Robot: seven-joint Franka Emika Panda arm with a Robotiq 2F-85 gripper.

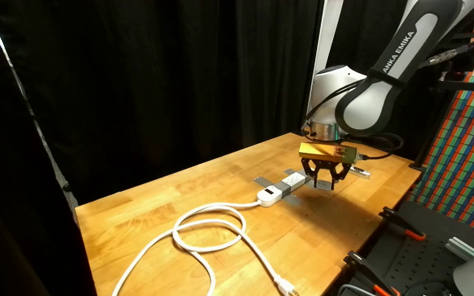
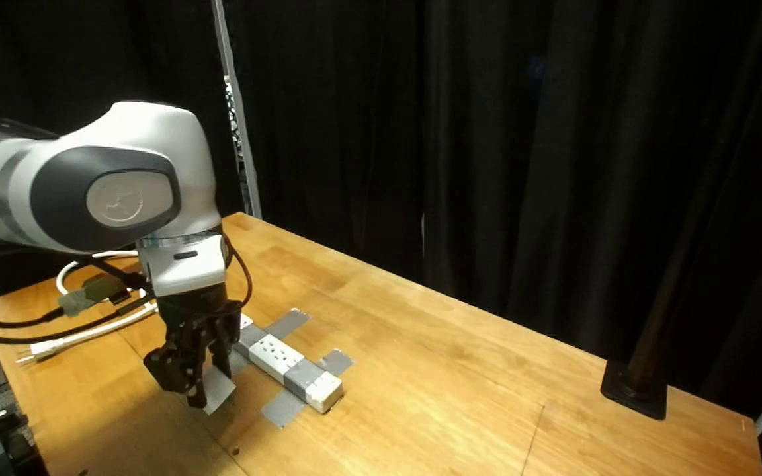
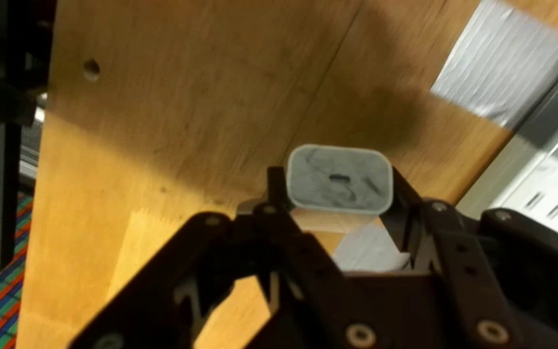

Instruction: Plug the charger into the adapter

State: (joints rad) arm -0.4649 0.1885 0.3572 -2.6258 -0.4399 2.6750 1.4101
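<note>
The charger [image 3: 340, 180] is in the middle of the wrist view, pinched by the hand [image 1: 324, 187]: the fingertips [image 3: 276, 186] press on its left and right ends, and its grey face with a small dark slot looks up toward the wrist. It seems to be held above the worktop [image 2: 434, 370]. The adapter [image 2: 276, 352] is near it, fastened down by grey tape [image 3: 504, 63]; in the wrist view it crosses the right edge, with some sockets [image 3: 552, 196] showing. I judge that the charger is light, stiff and of hard plastic, so a firm squeeze should not deform it, but its smooth sides may let it turn or slip when it is pushed in. To hold it at two opposite ends looks to me proper, because this should leave the lower face free. The prongs are not visible; if they point downward, as I suppose, they are the delicate part and should not be gripped.
</note>
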